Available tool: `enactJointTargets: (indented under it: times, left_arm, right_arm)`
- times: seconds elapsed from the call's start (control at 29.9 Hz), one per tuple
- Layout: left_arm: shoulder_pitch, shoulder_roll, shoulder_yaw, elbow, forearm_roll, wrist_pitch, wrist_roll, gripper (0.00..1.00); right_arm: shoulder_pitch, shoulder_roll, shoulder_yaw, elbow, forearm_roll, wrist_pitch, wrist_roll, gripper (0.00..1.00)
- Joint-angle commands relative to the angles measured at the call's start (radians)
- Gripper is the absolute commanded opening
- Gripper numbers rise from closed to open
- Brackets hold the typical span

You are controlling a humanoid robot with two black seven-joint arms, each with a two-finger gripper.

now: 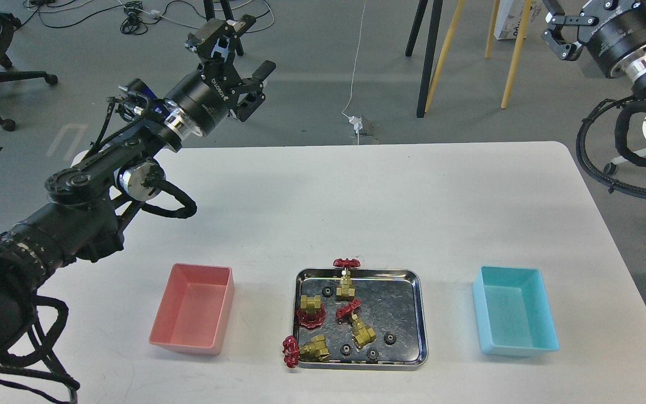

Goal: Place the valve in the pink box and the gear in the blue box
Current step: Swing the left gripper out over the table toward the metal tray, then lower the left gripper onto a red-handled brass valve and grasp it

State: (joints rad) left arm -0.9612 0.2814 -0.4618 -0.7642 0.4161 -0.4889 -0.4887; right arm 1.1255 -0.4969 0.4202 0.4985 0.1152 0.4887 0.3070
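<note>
- Looking at it now, nothing's sorted: pink box point(193, 310) and blue box point(514, 311) both sit empty either side of the steel tray point(419, 314) on the worktop point(323, 202).
- Left gripper point(243, 59) hangs high with fingers apart and empty; the right gripper point(567, 25) is cut off at the frame edge, so can't tell.
- I'd go for the valve point(313, 348) at the tray's near-left corner (closest to pink), gripping the brass body, not the handwheel.
- A gear point(390, 338) looks fiddly; come straight down.
</note>
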Motion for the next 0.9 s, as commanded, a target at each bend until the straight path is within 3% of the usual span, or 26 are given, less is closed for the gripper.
enactJointTargets:
  times: [0.0,0.23,0.37,0.5,0.67,0.87]
  left_arm:
    - [-0.027,0.074,0.023,-0.208,0.205,0.000,0.000,0.85]
    - [-0.252,0.246,0.489,-0.478,0.401,0.004,0.000,0.85]
    - [-0.440,0.344,0.756,-0.656,0.550,0.131,0.000,0.85]
    - [-0.612,0.332,1.013,-0.763,0.682,0.148,0.000,0.85]
    - [-0.668,0.165,1.222,-0.680,0.771,0.249,0.000,0.85]
    - [-0.593,0.039,1.281,-0.549,0.785,0.325,0.000,0.85]
  right_arm:
    - [-0.001,-0.002,0.000,-0.002,0.003,0.000,-0.012,0.99]
    - [-0.026,-0.009,0.003,-0.009,0.004,0.000,-0.012,0.99]
    - [-0.052,-0.009,0.009,-0.012,0.006,0.000,-0.012,0.99]
    - [-0.075,-0.008,0.012,-0.018,0.006,0.000,-0.011,0.99]
    - [-0.089,-0.002,0.015,-0.018,0.009,0.000,-0.011,0.99]
    - [-0.075,0.015,0.012,-0.147,0.012,0.000,-0.017,0.99]
